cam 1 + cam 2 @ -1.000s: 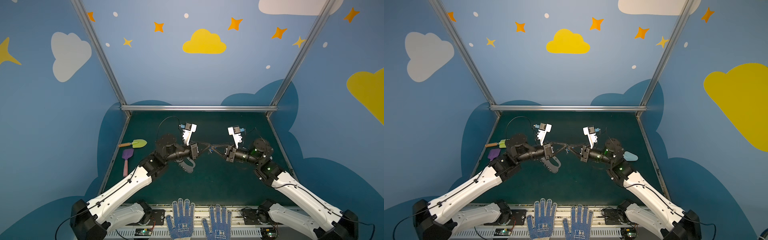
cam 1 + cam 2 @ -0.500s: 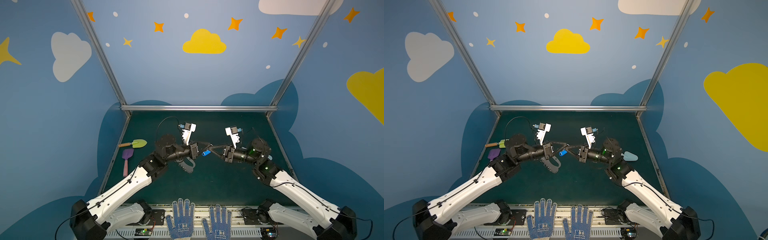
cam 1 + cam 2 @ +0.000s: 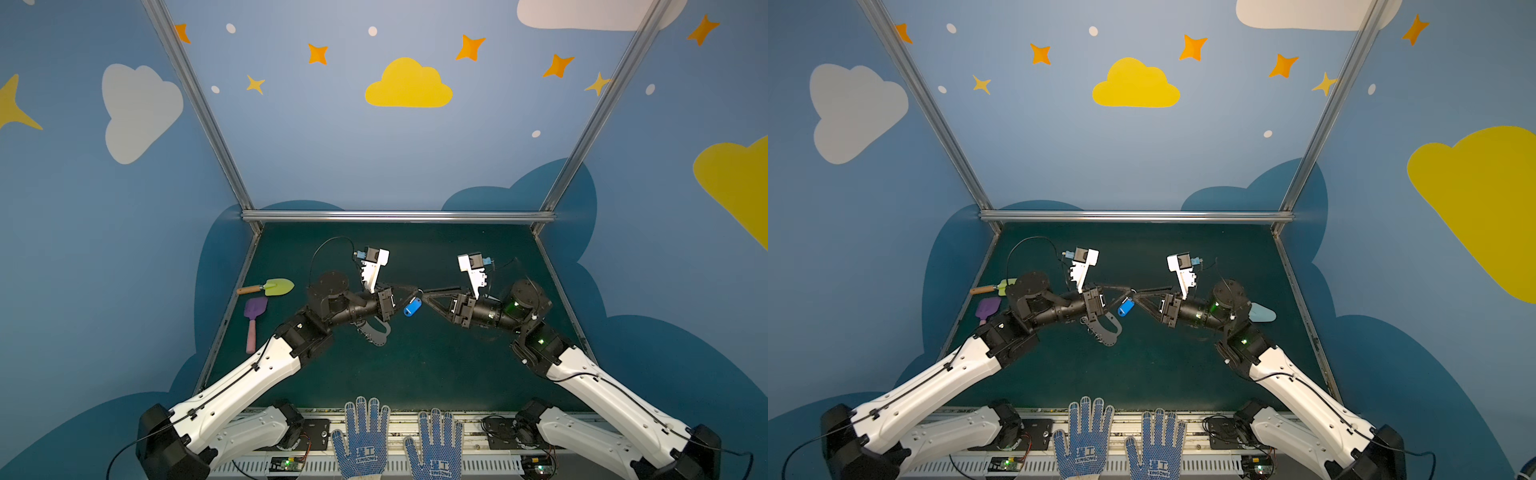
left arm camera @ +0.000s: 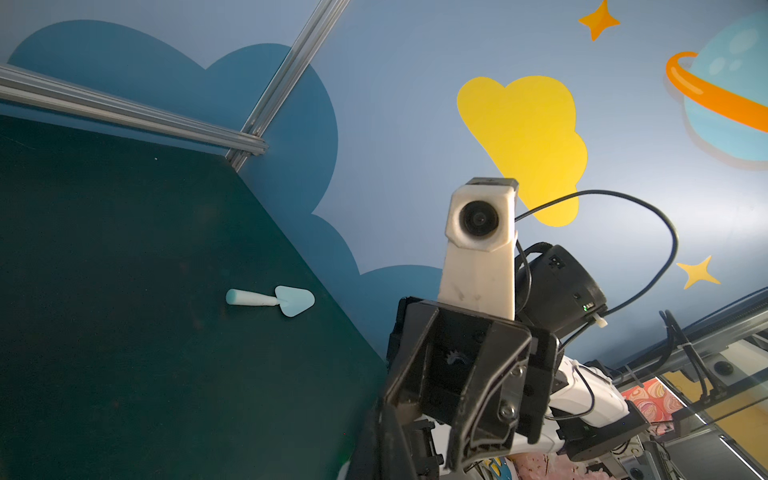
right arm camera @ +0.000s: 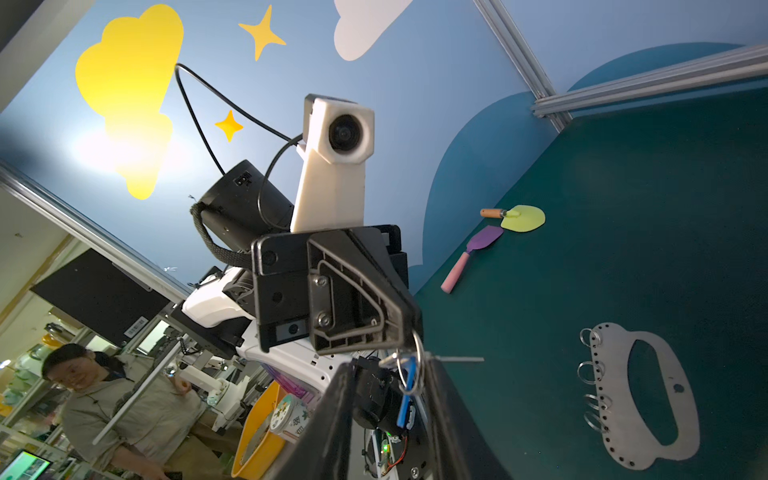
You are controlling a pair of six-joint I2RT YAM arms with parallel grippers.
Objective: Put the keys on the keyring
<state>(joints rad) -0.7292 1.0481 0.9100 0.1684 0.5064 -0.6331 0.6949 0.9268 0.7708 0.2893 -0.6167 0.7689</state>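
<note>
The keys [image 3: 412, 308] [image 3: 1126, 307], a blue tag and a small silver key on a wire ring, hang above the middle of the table. My left gripper [image 3: 417, 289] [image 3: 1130, 291] is shut on that ring. In the right wrist view the ring [image 5: 412, 365] dangles from the left gripper's tip. My right gripper [image 3: 427, 293] [image 5: 390, 368] faces it tip to tip. It is open, with the tag [image 5: 405, 401] hanging loose between its fingers. The keyring [image 3: 377, 333] [image 3: 1108, 331] [image 5: 642, 395], a grey plate with small wire rings, lies flat on the table under the left wrist.
A green spade [image 3: 275, 286] and a purple spade [image 3: 253, 318] lie at the table's left edge. A pale blue spade [image 3: 1262, 312] [image 4: 276, 300] lies behind the right arm. Two dotted gloves [image 3: 365, 436] hang over the front edge. Aluminium rails frame the table.
The right gripper's jaws have spread apart and let go of the keys. The blue tag has swung down into view and hangs from the left gripper. The left arm has stayed put.
</note>
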